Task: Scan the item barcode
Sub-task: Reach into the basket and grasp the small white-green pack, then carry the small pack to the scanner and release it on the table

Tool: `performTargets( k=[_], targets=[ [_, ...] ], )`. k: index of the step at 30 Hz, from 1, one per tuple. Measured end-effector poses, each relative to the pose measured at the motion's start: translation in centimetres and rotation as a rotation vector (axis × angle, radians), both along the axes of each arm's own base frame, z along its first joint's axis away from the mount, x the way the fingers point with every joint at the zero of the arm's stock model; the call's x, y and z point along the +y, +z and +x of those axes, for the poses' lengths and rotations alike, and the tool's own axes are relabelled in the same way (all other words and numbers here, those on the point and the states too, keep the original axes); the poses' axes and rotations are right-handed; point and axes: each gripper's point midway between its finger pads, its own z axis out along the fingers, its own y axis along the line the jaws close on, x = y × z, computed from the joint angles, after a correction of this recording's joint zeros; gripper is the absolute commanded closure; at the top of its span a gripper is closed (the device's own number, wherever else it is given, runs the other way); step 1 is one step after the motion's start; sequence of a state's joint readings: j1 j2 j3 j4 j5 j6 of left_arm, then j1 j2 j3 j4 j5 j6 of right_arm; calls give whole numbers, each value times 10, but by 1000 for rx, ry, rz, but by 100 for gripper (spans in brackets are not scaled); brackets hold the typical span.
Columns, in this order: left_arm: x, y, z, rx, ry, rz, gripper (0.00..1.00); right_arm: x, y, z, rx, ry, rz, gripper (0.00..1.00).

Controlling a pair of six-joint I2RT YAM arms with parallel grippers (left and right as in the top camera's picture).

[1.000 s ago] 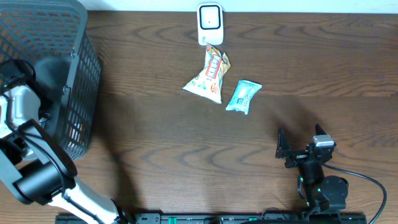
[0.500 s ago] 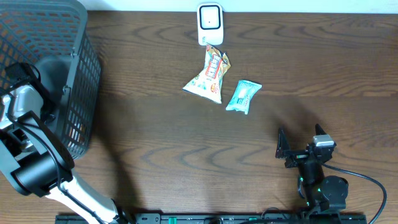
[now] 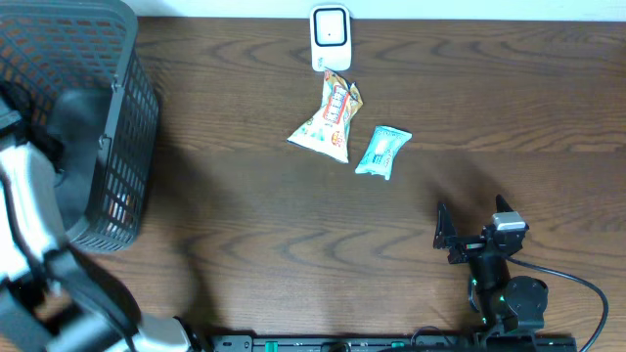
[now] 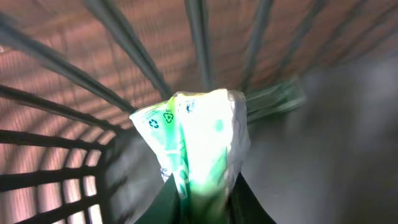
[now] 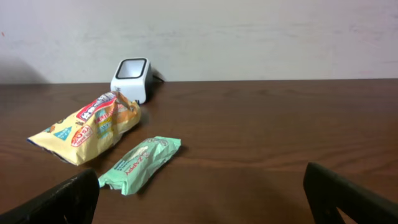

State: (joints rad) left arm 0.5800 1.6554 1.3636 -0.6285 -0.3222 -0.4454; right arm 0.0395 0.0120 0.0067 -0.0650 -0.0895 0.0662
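Overhead: left arm (image 3: pixel 34 210) reaches into the basket (image 3: pixel 117 137) at far left; scanner (image 3: pixel 330 37) stands at the far edge of the bench (image 3: pixel 245 225), two packets already lying near it. Nothing scanned yet with this one, I judge.

Left wrist: jaws clamped on a pale green packet (image 4: pixel 196 140), crinkled, inside the basket.

Right wrist: jaws wide, empty.

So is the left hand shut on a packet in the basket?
Shut on the green packet: the left wrist view shows the left hand pinching its lower end, with the basket bars behind it.
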Motion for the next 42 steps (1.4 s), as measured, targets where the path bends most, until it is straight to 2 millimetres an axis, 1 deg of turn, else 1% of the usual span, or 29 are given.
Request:
performTargets(
  k=[2,3,7,8,11,13,16,17,19,20,22,25,28,31,35,38,42],
  targets=[
    [-8,41,-2,-111,-15,34,93,0,0,0,0,0,0,1],
    [-13,57,-4,-157,-21,45,92,0,0,0,0,0,0,1],
    [-40,116,-5,-403,-58,21,93,0,0,0,0,0,0,1],
    [-47,128,-4,-457,-71,11,92,0,0,0,0,0,0,1],
    [-72,168,4,-659,-137,-43,92,0,0,0,0,0,0,1],
    [-93,195,14,-783,-214,-78,92,0,0,0,0,0,0,1],
    [-137,233,33,-936,-388,-135,92,0,0,0,0,0,0,1],
    [-156,243,41,-973,-457,-156,92,0,0,0,0,0,0,1],
    [-192,257,53,-1020,-582,-198,92,0,0,0,0,0,0,1],
    [-212,262,59,-1035,-647,-221,92,0,0,0,0,0,0,1],
    [-244,267,68,-1046,-753,-246,93,0,0,0,0,0,0,1],
    [-296,259,81,-1012,-922,-287,92,0,0,0,0,0,0,1],
    [-343,236,96,-933,-1065,-315,93,0,0,0,0,0,0,1],
    [-384,201,112,-828,-1189,-316,93,0,0,0,0,0,0,1],
    [-432,145,128,-676,-1344,-312,93,0,0,0,0,0,0,1],
    [-463,106,134,-583,-1425,-331,92,0,0,0,0,0,0,1],
    [-502,64,137,-502,-1507,-360,91,0,0,0,0,0,0,1]
  ],
)
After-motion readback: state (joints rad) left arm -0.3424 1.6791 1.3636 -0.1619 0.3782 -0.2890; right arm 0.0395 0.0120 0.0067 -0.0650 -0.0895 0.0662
